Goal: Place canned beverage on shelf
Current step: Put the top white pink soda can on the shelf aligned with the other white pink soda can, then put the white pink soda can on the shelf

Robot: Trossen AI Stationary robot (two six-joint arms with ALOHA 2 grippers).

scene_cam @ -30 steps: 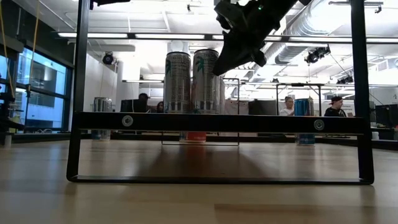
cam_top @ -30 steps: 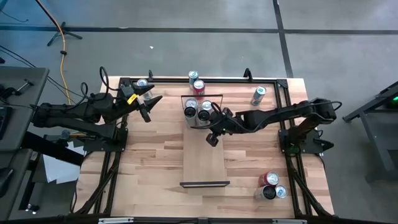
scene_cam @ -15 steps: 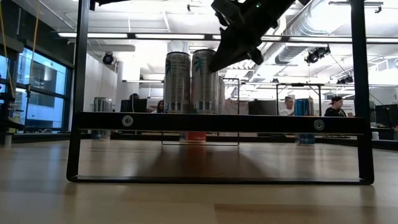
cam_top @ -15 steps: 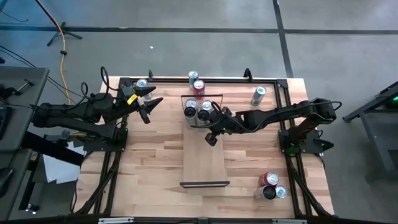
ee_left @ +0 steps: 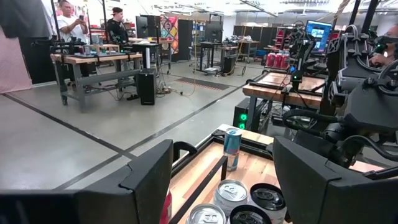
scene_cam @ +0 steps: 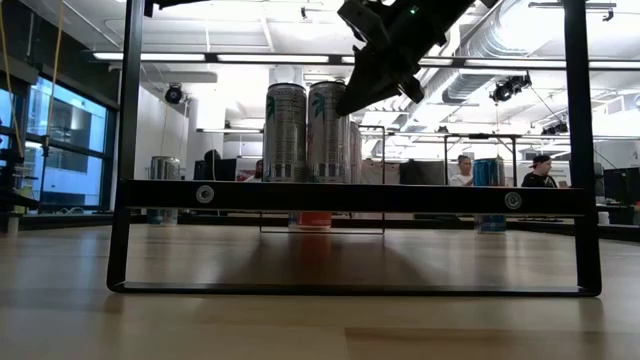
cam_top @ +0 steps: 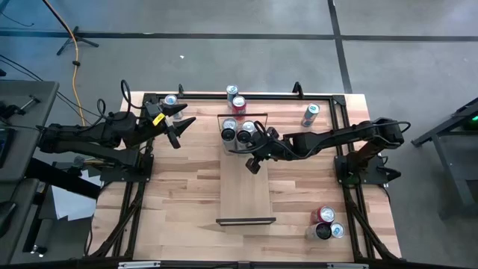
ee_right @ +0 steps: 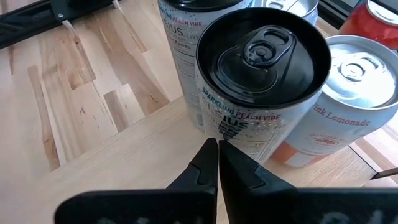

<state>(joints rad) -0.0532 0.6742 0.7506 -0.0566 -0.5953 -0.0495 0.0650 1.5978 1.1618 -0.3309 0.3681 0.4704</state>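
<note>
The shelf (cam_top: 245,187) is a pale plank lying along the middle of the table, with a black rail (scene_cam: 350,197) at its near end. Several cans stand close together on its far end, among them a black-topped can (ee_right: 261,81), a silver one (cam_top: 228,133) and a pink lemonade can (ee_right: 336,112). My right gripper (ee_right: 217,155) is shut, slanting down beside the black-topped can's wall and above the shelf (ee_right: 112,155). My left gripper (cam_top: 179,125) hovers open and level at the table's far left, with nothing between its fingers. My right gripper has its shut fingertips (ee_right: 208,155) right in front of the black-topped can's side wall (ee_right: 239,134), slanting down from the table's right. I cannot tell whether they touch it. The can stands upright on the shelf.
Two cans (cam_top: 235,98) stand at the far edge behind the shelf, one (cam_top: 171,100) by the left gripper, and a blue one (cam_top: 310,114) at the far right. Three more (cam_top: 325,223) cluster at the near right. Black frame rails border the table. People stand in the room beyond.
</note>
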